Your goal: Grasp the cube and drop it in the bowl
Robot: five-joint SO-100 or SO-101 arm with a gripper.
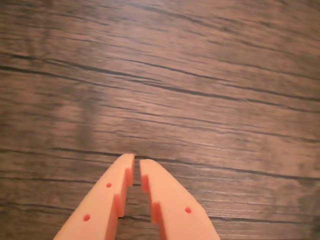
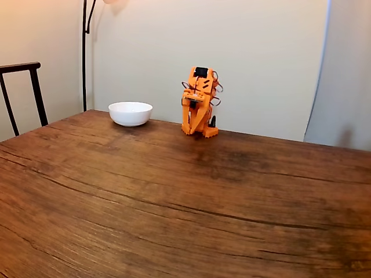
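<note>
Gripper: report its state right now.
Gripper: shut, only a thin slit between the fingertips, holding nothing, above the bare wooden table.

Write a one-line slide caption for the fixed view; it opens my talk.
Folded orange arm beside a white bowl on a wooden table.
</note>
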